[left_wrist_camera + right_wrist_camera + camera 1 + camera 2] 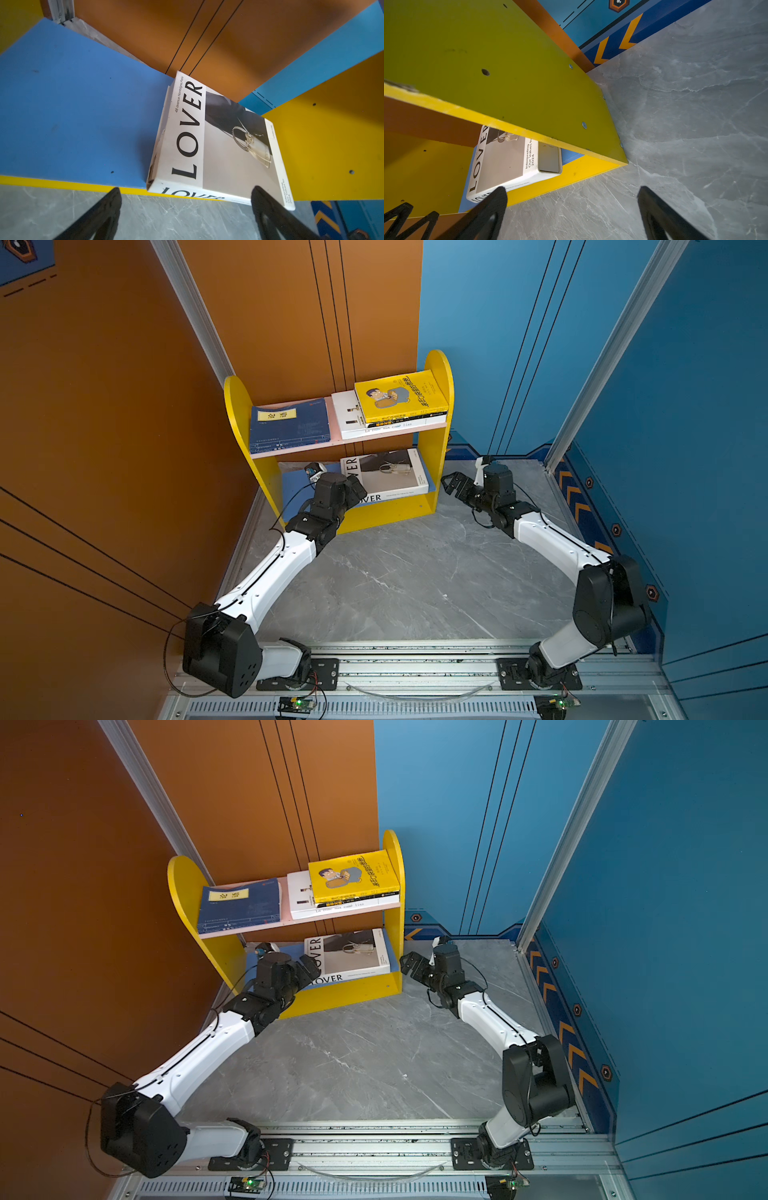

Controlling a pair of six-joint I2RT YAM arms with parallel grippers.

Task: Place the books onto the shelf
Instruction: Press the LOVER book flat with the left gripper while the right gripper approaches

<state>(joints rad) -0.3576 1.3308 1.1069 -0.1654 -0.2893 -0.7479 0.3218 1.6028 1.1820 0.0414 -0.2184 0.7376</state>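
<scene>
LOVER book (pixel 386 475): laid flat at the right of the blue lower board (pixel 72 104), near edge overhanging the front.
Other books: navy book (pixel 286 427) at left and yellow-topped stack (pixel 401 396) at right, laid flat on the pink upper board (pixel 291 450) of the shelf (pixel 436 364).
Left tool (pixel 187 191): spread wide, nothing held, just in front of the LOVER book. Placement is judged complete.
Right tool (pixel 573 189): spread wide, empty, parked right of the shelf above the tabletop (pixel 415 572).

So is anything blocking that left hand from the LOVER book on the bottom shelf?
Nothing visible does. The left hand is open right in front of the LOVER book, which lies flat on the blue lower board, its front edge facing the hand.
</scene>
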